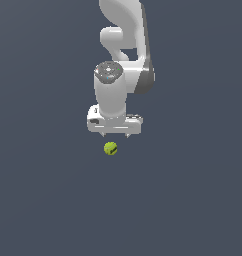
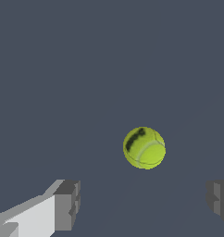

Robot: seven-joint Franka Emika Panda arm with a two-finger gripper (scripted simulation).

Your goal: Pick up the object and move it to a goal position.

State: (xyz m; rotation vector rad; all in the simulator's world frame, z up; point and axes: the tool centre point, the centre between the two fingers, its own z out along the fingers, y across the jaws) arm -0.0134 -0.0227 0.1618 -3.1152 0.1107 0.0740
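Note:
The object is a small yellow-green ball (image 1: 110, 148) with a short dark mark, lying on the dark grey floor. My white gripper (image 1: 115, 135) hangs just above it, its two short fingertips spread wide apart and empty. In the wrist view the ball (image 2: 144, 147) lies ahead of the gap between the two grey finger pads (image 2: 67, 203), nearer to the pad at the picture's right edge. Nothing touches the ball.
The white arm (image 1: 124, 55) rises behind the gripper toward the top of the exterior view. A plain dark grey floor (image 1: 43, 200) surrounds the ball. No goal marker shows.

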